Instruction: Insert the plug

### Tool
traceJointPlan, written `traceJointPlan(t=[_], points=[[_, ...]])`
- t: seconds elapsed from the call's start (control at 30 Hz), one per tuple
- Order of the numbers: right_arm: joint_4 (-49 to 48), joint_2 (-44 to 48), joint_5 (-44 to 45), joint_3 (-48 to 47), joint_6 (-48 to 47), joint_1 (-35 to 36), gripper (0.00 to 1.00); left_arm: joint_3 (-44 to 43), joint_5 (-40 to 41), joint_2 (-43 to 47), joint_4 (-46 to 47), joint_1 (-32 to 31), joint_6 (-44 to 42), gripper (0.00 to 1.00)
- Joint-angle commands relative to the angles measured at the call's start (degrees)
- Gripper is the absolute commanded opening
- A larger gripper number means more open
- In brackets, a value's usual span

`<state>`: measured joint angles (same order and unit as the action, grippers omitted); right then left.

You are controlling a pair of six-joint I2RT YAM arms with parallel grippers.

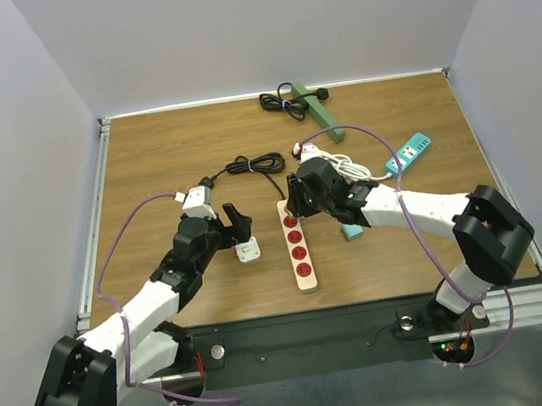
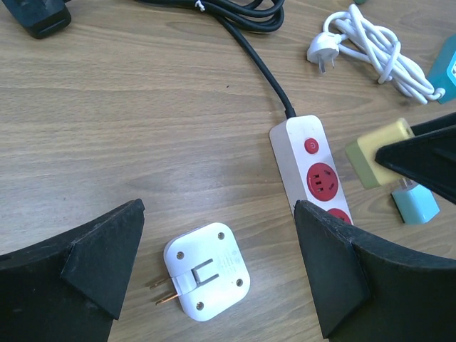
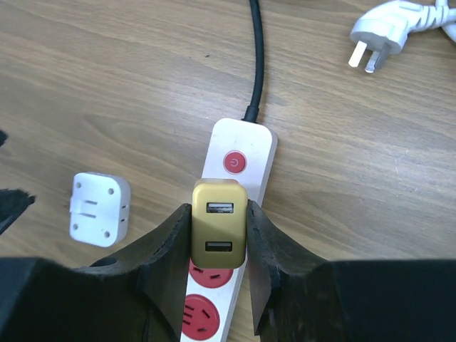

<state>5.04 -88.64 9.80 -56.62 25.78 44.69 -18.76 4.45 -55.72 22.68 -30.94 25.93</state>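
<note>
Plug [image 3: 219, 222] is the gold USB charger, pinched tight in the right gripper [image 3: 219, 229] and sitting right over the strip [image 3: 246, 137], at the top red socket [image 2: 322, 180] just below the switch [image 3: 234, 162]. Can't tell if the prongs are in. The left gripper [image 2: 219, 214] is spread wide with nothing in it, hovering over a white adapter [image 2: 214, 265] lying on the table [image 2: 107, 107] left of the strip.

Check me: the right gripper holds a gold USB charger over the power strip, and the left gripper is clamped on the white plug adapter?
Wrong on the left gripper: the left wrist view shows it open, the white plug adapter lying untouched between its fingers. The rest is right.
</note>
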Motion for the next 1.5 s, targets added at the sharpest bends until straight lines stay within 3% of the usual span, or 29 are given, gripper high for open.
traceJointPlan(t=[0.0,1.47], points=[[-3.02,-1.53,7.68,-3.14,2.43,2.16,0.0,-2.5,-2.07,0.88,0.7,0.88,-1.15,0.98],[3.93,-6.9,14.8,-5.52,6.21,6.72,0.0,-0.92,-2.78,4.48,-1.67,2.73,-1.76,0.98]])
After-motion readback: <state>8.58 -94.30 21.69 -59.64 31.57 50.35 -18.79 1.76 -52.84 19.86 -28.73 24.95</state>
